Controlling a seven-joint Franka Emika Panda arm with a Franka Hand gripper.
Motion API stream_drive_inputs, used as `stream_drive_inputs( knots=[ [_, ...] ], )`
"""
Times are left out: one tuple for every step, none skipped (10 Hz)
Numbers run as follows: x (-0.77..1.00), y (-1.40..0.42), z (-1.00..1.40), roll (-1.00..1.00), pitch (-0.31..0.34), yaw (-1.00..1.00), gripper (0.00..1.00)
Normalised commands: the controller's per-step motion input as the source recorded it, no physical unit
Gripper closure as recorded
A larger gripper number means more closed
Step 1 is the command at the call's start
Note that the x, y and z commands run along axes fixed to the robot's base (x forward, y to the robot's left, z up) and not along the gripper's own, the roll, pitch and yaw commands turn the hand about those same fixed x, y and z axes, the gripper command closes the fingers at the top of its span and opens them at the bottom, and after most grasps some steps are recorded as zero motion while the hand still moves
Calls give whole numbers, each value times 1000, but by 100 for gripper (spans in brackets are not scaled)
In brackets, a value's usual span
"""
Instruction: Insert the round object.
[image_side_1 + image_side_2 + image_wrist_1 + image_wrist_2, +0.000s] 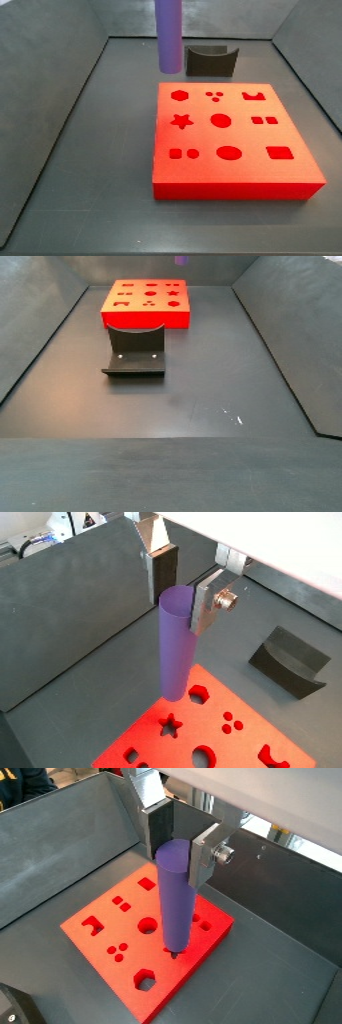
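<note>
My gripper is shut on the upper end of the round object, a long smooth purple cylinder that hangs upright between the fingers. It also shows in a wrist view with the gripper. The red block with several shaped holes lies below. The peg's lower end hovers above it, near the hexagon hole. In a side view the peg hangs above the far left part of the red block; the gripper is out of that frame.
A dark grey block with a curved notch stands on the floor beside the red block, and shows in both side views. Dark bin walls rise on both sides.
</note>
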Motion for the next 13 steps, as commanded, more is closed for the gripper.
stream_drive_inputs(
  knots=[
    [454, -174, -83, 73, 144, 0, 100],
    [891, -303, -243, 37, 84, -54, 100],
    [986, -491, -460, 124, 0, 0, 100],
    [989, -326, -471, 171, 23, 14, 100],
    [969, -169, -417, 189, 43, 57, 100],
    [951, 0, -294, 281, 67, 80, 100],
    [871, 146, -231, 220, 74, 234, 100],
    [923, 20, -180, 66, 14, 249, 100],
    [1000, -29, -217, 10, 0, 146, 100],
    [1000, -109, -291, 0, 0, 34, 100],
    [1000, -106, -214, -33, 0, 0, 100],
    [474, -11, 0, -1, 0, 0, 100],
    [14, -51, -51, 0, -27, 0, 100]
  ],
)
